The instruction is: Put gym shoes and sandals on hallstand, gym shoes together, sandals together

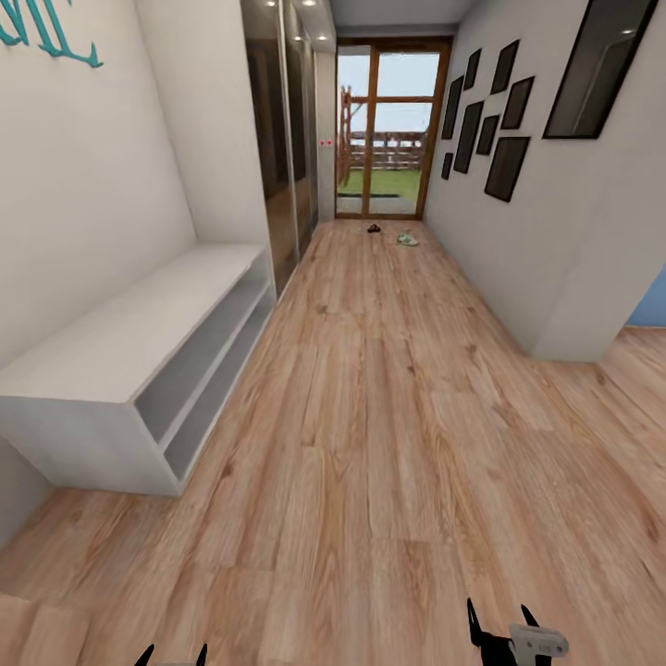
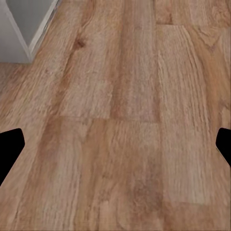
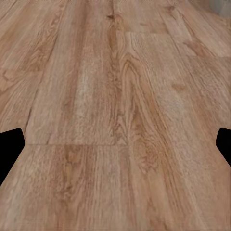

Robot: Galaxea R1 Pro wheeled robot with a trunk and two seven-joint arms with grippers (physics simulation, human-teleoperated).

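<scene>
Far down the corridor floor [image 1: 388, 416], near the glass door, lie a small dark brown shape, a sandal [image 1: 373, 228], and a pale greenish gym shoe [image 1: 407, 240]; both are too small to make out further. The hallstand [image 1: 139, 361], a pale low bench with open shelf levels, stands against the left wall, and its corner [image 2: 19, 29] appears in the left wrist view. My left gripper [image 1: 171, 657] and right gripper [image 1: 502, 631] hang low over bare planks, far from the shoes. In the wrist views the left gripper [image 2: 115, 144] and right gripper [image 3: 115, 144] are open with nothing between the fingers.
Dark mirrored wardrobe doors [image 1: 282, 139] follow the hallstand on the left. The right wall [image 1: 518, 231] carries black frames and ends at a corner [image 1: 564, 356] with an opening beyond. A wood-framed glass door [image 1: 388, 129] closes the corridor's far end.
</scene>
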